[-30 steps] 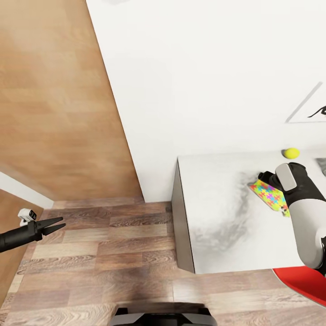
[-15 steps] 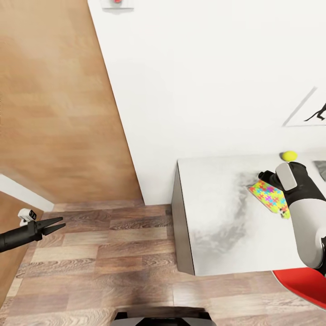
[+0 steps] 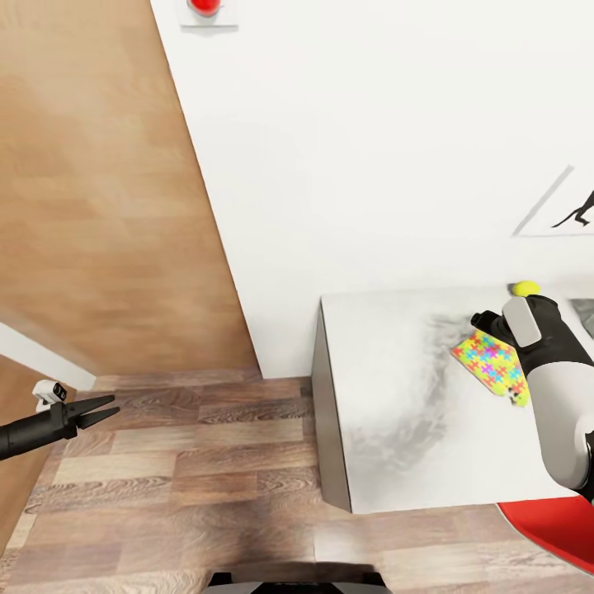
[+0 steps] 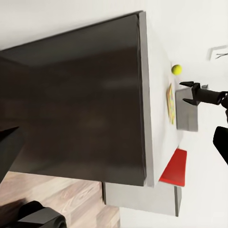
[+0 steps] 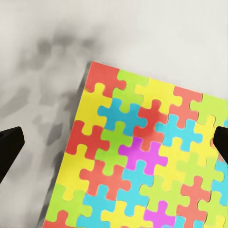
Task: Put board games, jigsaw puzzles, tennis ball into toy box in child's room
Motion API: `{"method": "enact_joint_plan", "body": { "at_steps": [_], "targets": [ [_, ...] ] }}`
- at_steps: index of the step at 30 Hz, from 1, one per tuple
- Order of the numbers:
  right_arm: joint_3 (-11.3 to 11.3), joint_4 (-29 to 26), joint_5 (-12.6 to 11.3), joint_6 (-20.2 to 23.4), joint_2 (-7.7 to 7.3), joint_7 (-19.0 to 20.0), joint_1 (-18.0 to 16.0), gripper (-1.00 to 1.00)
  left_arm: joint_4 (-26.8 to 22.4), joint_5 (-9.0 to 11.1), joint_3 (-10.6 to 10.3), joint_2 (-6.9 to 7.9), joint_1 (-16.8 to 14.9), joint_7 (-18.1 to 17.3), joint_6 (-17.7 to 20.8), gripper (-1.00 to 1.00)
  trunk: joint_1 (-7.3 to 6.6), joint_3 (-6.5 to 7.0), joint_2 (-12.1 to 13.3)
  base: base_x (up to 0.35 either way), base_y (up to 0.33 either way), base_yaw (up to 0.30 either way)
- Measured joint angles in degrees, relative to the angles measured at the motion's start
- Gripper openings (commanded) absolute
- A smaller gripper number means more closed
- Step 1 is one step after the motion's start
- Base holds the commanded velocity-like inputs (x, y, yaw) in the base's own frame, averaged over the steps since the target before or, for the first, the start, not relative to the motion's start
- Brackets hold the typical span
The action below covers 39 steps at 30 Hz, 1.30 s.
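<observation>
A jigsaw puzzle (image 3: 492, 364), a thin square of bright interlocking pieces, lies on the pale table (image 3: 388, 412) near its back edge. My right gripper (image 3: 482, 322) hangs open just above it. In the right wrist view the puzzle (image 5: 142, 156) spreads between the two dark fingertips (image 5: 10, 145), which do not touch it. The tennis ball (image 3: 525, 289) rests behind the gripper by the wall. A sliver of the grey toy box (image 3: 586, 308) shows at the right edge. My left gripper (image 3: 97, 410) is open and empty over the wood floor, far left of the table.
The left wrist view looks along the table's dark end panel (image 4: 85, 104) to the ball (image 4: 176, 69), puzzle (image 4: 169, 102), toy box (image 4: 187, 114) and right gripper (image 4: 190, 92). A red seat (image 3: 549, 524) sits at the table's front right. A wood door (image 3: 99, 190) and red wall button (image 3: 203, 7) stand left.
The head view has tilted up a little, so the table and ball sit lower in the picture and the red button has come into view. Neither arm has visibly moved.
</observation>
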Motion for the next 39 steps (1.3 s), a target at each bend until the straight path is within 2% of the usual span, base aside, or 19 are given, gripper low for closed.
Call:
{"method": "enact_joint_plan", "body": {
  "at_steps": [39],
  "targets": [
    [0.0, -0.01, 0.0, 0.15, -0.16, 0.09, 0.0, 1.0, 0.0, 0.02, 0.0, -0.08, 0.0, 0.0, 0.0, 1.0, 0.01, 0.02, 0.0, 0.043, -0.005, 0.0]
  ]
}}
